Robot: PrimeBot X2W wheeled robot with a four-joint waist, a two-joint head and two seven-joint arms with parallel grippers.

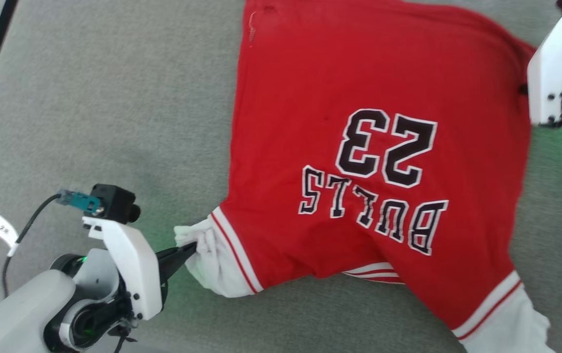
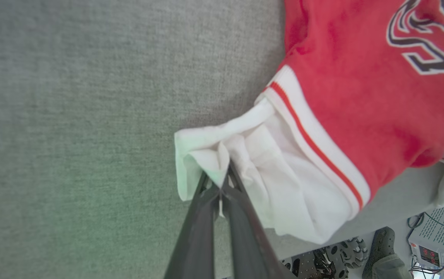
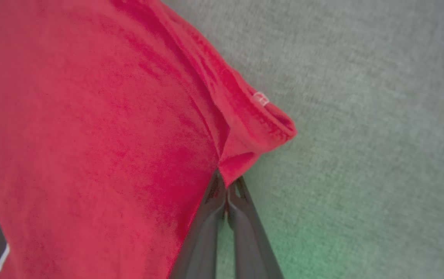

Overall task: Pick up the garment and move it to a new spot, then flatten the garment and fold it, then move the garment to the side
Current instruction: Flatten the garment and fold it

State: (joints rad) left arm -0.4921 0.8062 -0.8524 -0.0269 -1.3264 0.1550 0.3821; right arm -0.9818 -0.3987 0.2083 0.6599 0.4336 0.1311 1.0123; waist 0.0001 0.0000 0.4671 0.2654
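One shirt (image 1: 359,88), with two white sleeves (image 1: 212,264), two digits (image 1: 383,147) and five letters (image 1: 374,211) on it. Two grippers, the left gripper (image 2: 220,179) and the right gripper (image 3: 226,185), each with two dark fingers (image 2: 196,228). One grey surface (image 1: 114,98). One cable (image 1: 36,211) carrying one white tag (image 1: 3,229). One box (image 2: 434,240) with wires

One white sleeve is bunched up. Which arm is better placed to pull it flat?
Left, probably. The left gripper is shut on the bunched sleeve at its edge, with grey surface beyond to pull across. The right gripper is shut on the red edge of the shirt, far across, better as an anchor.
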